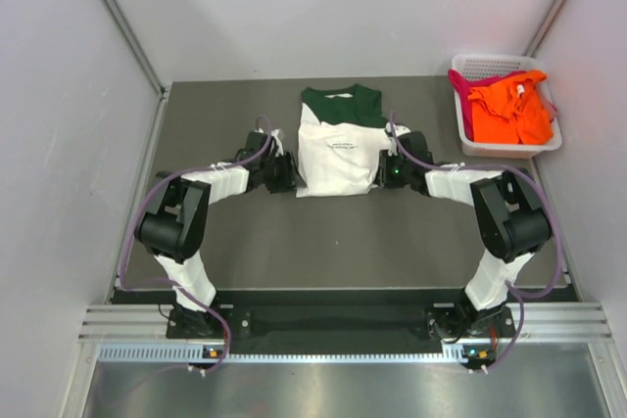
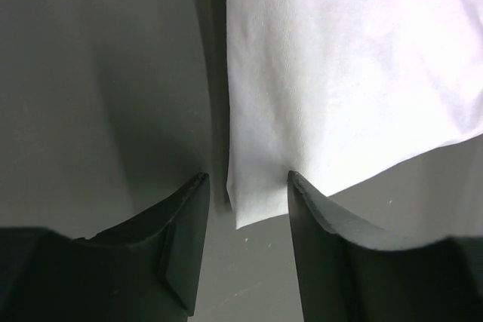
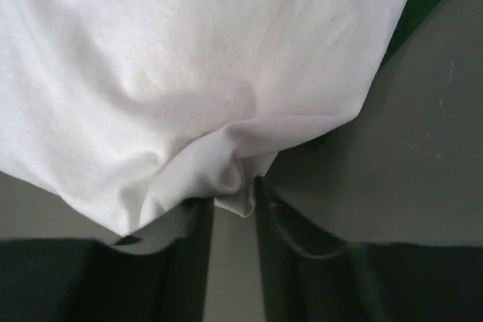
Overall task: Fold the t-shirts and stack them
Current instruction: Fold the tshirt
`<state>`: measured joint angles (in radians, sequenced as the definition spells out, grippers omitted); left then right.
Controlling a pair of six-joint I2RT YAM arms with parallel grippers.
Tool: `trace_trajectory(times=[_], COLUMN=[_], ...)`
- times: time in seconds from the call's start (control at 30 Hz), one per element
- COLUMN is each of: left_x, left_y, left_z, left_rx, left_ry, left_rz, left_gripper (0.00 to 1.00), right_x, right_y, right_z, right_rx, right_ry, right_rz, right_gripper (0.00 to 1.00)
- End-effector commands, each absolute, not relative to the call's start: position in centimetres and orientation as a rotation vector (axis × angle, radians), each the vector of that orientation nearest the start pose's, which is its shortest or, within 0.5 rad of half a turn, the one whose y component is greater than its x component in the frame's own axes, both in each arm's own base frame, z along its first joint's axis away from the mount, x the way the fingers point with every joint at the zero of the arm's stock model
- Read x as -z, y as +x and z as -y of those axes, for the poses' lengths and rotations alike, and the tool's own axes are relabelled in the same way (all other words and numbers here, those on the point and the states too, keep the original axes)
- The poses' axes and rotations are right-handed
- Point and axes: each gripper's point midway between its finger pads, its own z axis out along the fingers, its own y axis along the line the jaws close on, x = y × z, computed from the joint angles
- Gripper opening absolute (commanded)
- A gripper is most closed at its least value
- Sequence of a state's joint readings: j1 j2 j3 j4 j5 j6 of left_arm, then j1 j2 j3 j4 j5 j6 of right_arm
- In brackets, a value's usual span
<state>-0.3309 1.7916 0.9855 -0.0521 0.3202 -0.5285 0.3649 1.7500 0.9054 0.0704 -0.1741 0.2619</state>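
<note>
A white t-shirt (image 1: 333,149) with a dark green collar end and small black print lies folded into a rectangle in the middle of the table. My left gripper (image 1: 291,171) sits at its near left corner. In the left wrist view the jaws of that gripper (image 2: 247,179) stand apart around the shirt's corner (image 2: 256,201), with a gap on the left side. My right gripper (image 1: 382,171) is at the near right edge. Its jaws (image 3: 232,190) are closing on a bunched fold of the white cloth (image 3: 189,58). An orange t-shirt (image 1: 509,110) and a magenta one (image 1: 462,85) lie in the basket.
The white lattice basket (image 1: 509,149) stands at the back right against the wall. Grey walls close in the table on the left, right and back. Dark table surface (image 1: 333,242) stretches between the shirt and the arm bases.
</note>
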Motion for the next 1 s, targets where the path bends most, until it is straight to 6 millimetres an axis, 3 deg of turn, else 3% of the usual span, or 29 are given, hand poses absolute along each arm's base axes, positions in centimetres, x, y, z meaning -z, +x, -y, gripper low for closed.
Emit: trace_trajectory(times=[0.0,0.2,0.53,0.77,0.87,0.93,0.97], left_x=[-1.9,-0.8,-1.1,-0.4,-0.3,-0.7,-0.8], left_y=[36.6,35.2,32.9,31.6,31.6,32.1,32.3], left_z=[20.0,19.6,20.0,20.3,21.2,21.8,22.0], left_rx=[0.689,0.68,0.759,0.777,0.822,0.864,0.869], left_ry=[-0.093,-0.106,-0.104,-0.116,-0.111,-0.104,-0.111], left_rz=[-2.566,-2.611,-2.648,-2.698,-2.708,-2.698,-2.69], left_gripper=[0.5,0.38,0.52,0.43,0.26,0.0,0.0], right_x=[-4.3,-4.3,-4.4,-4.3,-4.2,-4.4,-4.4], right_y=[39.8,39.4,38.7,38.6,38.5,38.4,38.3], right_z=[-19.6,-19.6,-19.5,-19.5,-19.6,-19.7,-19.6], right_rx=[-0.465,-0.466,-0.485,-0.489,-0.494,-0.499,-0.499], right_ry=[-0.235,-0.234,-0.23,-0.231,-0.235,-0.235,-0.235], right_rz=[-2.322,-2.323,-2.321,-2.326,-2.328,-2.325,-2.327], right_gripper=[0.23,0.0,0.0,0.0,0.0,0.0,0.0])
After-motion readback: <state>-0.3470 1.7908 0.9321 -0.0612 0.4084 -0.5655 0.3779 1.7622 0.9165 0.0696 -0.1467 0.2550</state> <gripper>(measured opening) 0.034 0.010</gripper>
